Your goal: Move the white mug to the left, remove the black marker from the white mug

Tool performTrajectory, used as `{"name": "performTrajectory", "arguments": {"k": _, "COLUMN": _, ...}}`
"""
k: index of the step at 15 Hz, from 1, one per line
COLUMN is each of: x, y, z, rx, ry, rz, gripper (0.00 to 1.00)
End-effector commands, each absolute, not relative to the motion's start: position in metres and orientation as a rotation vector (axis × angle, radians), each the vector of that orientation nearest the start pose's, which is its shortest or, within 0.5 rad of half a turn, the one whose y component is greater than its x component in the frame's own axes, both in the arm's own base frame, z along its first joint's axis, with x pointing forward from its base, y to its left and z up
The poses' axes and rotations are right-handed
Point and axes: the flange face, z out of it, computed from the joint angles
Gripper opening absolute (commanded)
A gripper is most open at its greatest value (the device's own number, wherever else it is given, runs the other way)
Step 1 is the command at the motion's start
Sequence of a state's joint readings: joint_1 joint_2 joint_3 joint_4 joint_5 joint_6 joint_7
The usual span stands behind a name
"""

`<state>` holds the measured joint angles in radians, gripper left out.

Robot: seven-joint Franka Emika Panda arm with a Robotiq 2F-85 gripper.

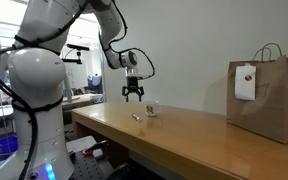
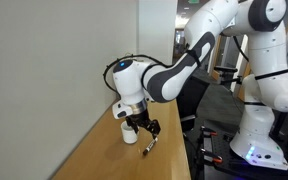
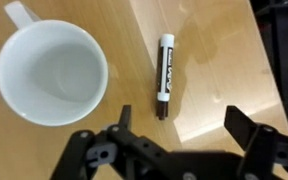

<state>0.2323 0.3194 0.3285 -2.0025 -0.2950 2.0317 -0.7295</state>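
Observation:
The white mug [image 3: 52,72] stands upright and empty on the wooden table, at the upper left of the wrist view. It also shows small in both exterior views [image 1: 153,108] [image 2: 130,136]. The black marker [image 3: 165,75] with a white label lies flat on the table beside the mug, outside it; it shows as a small stick in both exterior views [image 1: 136,117] [image 2: 150,146]. My gripper [image 3: 179,122] is open and empty, hovering above the table just past the marker's end. It appears above the mug and marker in both exterior views [image 1: 133,93] [image 2: 141,125].
A brown paper bag [image 1: 269,97] with a white tag stands on the table well away from the mug. The wooden table [image 1: 184,140] runs along a white wall. Its edge lies close to the marker [image 2: 174,150].

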Motion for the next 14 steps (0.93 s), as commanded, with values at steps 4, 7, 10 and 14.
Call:
{"name": "performTrajectory", "arguments": {"k": 4, "x": 0.485, "y": 0.254, "z": 0.385, "rx": -2.568, "ry": -1.888, "rz": 0.168, "gripper": 1.0}}
{"name": "performTrajectory", "arguments": {"k": 7, "x": 0.486, "y": 0.233, "z": 0.407, "rx": -2.695, "ry": -1.714, "rz": 0.12, "gripper": 1.0}}
{"name": "performTrajectory", "arguments": {"k": 10, "x": 0.481, "y": 0.223, "z": 0.412, "rx": -2.725, "ry": -1.638, "rz": 0.101, "gripper": 1.0}}
{"name": "performTrajectory", "arguments": {"k": 14, "x": 0.472, "y": 0.223, "z": 0.407, "rx": -2.713, "ry": -1.65, "rz": 0.109, "gripper": 1.0}}
